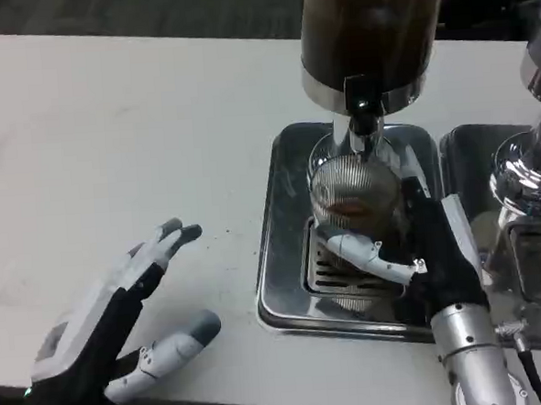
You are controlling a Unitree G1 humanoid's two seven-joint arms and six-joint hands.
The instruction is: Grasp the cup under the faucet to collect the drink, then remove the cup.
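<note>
Cup (352,218) upright on drip tray (288,256), right under faucet (362,114). Near left: left robot hand (122,326) open above worktop (112,157), idle, well apart from cup. Right robot hand (421,257) wraps cup from the right; looks gripped. Dispenser tank (370,27) behind. Removal likely means pulling toward the near side, clear of the spout.

Single head view, mounted high on robot, looking steeply down and forward at white table (112,157). Close range: both forearms enter from bottom edge; dispenser (370,31) cropped by top edge.
</note>
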